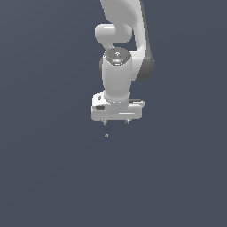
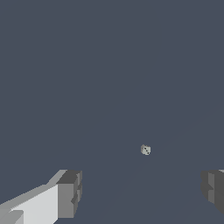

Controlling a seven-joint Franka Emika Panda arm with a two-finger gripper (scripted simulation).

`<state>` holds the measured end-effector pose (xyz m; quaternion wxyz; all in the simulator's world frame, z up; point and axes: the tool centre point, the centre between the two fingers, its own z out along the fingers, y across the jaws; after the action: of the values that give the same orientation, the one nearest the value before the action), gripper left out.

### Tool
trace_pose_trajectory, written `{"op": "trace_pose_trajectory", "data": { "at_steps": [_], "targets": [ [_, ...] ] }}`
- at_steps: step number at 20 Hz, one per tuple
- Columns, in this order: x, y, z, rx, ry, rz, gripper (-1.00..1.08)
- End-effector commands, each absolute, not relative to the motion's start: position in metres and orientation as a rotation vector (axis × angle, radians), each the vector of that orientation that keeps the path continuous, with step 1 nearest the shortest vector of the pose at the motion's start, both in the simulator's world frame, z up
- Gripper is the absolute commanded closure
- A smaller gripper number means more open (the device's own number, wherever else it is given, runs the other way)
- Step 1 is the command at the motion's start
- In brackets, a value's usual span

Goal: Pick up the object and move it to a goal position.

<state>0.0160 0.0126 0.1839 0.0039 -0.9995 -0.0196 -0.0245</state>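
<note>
A: Nearest the wrist camera: two grey fingertips (image 2: 69,194), one at each side of the frame, wide gap between them. Nothing held.

B: So the gripper (image 1: 115,120) is spread wide and empty?

A: Yes. In the exterior view the fingertips show only as two short stubs under the white hand, well apart from each other.

B: And the object (image 1: 106,135)?

A: A tiny pale grey speck lying on the dark tabletop (image 1: 44,177). In the exterior view it sits just below the gripper, slightly toward the exterior view's left of the midline. In the wrist view the object (image 2: 145,150) lies beyond the fingertips and between their lines, closer to one than the other, touching neither. Faint dark dots on its face; shape looks like a small cube.

B: Progress?

A: Early, by my reading. Not grasped, not lifted. The gripper hangs above it, not yet around it. Left to do: line up, descend, close, lift, carry.

B: Goal position?

A: No marker visible in either view. Cannot say where it lies.

B: Risk?

A: Speck is far smaller than the fingertips; centring looks critical.
</note>
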Motion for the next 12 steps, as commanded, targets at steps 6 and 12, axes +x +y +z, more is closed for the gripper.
{"op": "trace_pose_trajectory", "data": {
  "at_steps": [6,12],
  "targets": [
    [0.018,0.011,0.188,-3.125,-0.070,-0.095,-0.92],
    [0.022,0.012,0.197,-3.115,-0.096,-0.123,-0.92]
  ]
}}
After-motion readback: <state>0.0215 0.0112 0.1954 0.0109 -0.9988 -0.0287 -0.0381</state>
